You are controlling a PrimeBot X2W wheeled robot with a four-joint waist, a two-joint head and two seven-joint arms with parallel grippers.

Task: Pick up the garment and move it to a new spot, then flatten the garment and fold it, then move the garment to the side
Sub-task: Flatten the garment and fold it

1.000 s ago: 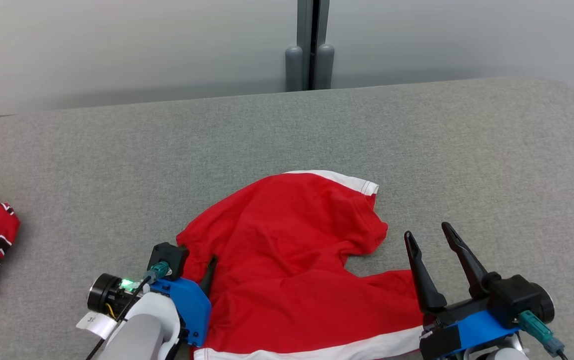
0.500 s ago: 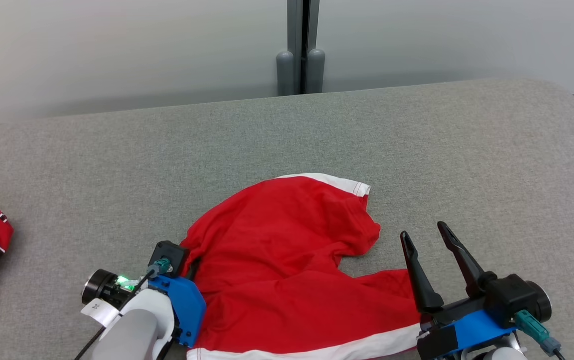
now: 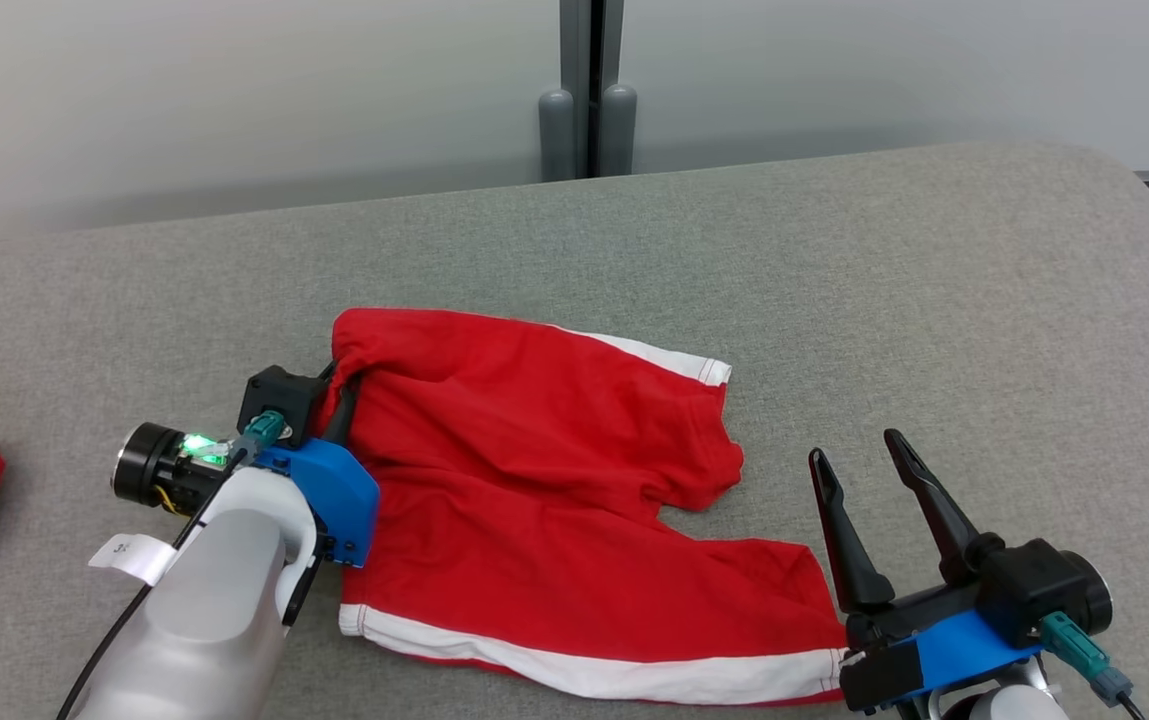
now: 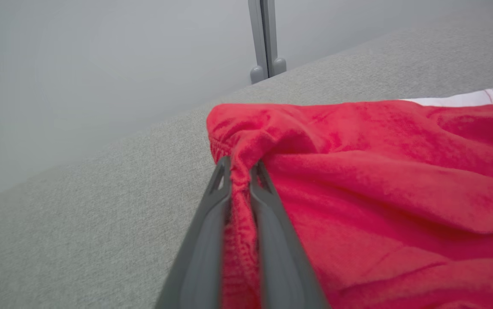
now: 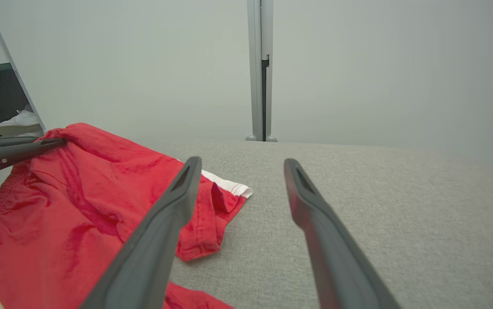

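Since the red shorts [image 3: 554, 480] are soft, light and limp, we judge the waistband [image 4: 219, 146] the surest hold; our left gripper [image 4: 240, 167] is pinching it; our right gripper [image 3: 859, 450] hangs wide beside the hem [image 3: 634, 684]; the shorts sprawl rumpled on the grey counter [image 3: 934, 280].

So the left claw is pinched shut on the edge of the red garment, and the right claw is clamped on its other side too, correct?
Not quite. The right claw is open and holds nothing: the right wrist view shows its fingers spread over the grey surface, beside the cloth. The rest stands: the left claw is pinched shut on the edge of the red garment.
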